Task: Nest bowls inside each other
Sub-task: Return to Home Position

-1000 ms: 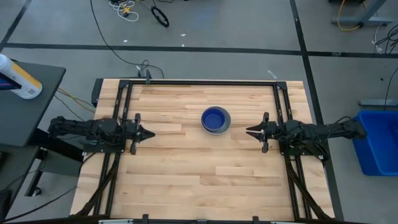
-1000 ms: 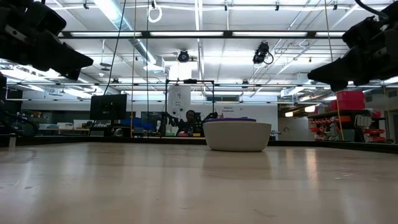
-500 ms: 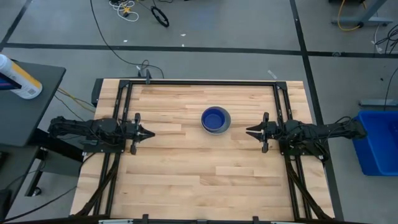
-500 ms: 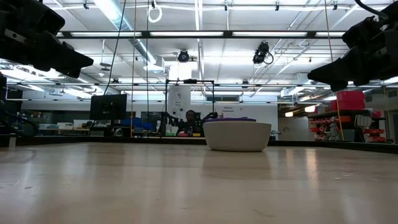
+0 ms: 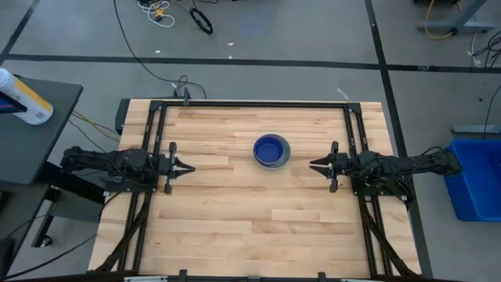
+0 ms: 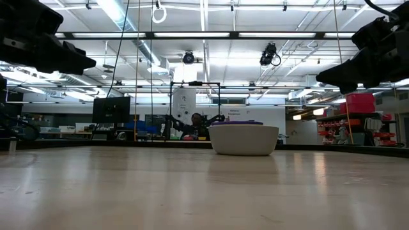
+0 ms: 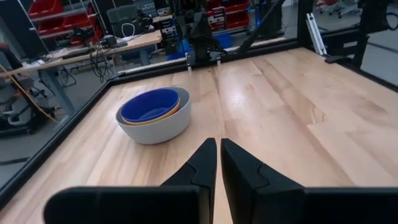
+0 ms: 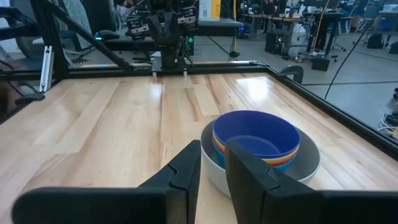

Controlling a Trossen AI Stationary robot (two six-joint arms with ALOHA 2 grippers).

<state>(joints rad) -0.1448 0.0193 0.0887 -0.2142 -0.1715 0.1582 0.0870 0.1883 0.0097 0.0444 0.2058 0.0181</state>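
The bowls (image 5: 272, 150) stand nested in one stack at the middle of the table, a little toward its far edge. The grey bowl (image 7: 163, 126) is outermost and rests by its base on the wood. The dark blue bowl (image 8: 255, 135) is innermost, with yellow and red rims (image 8: 281, 160) showing just under its rim. My left gripper (image 5: 190, 167) hovers shut near the table's left edge and points level at the stack. My right gripper (image 5: 313, 164) hovers near the right side, close to the stack, with a narrow gap between its fingers (image 8: 212, 155) and nothing in it.
A black metal frame (image 5: 258, 103) runs along the table's far, left and right sides. A blue bin (image 5: 473, 176) stands off the table to the right, and a dark side table with a bottle (image 5: 23, 98) to the left. Bare wood lies in front of the stack.
My left gripper has rolled a little about its own pointing line and has stayed in place, still shut. The bowls and my right gripper have not moved.
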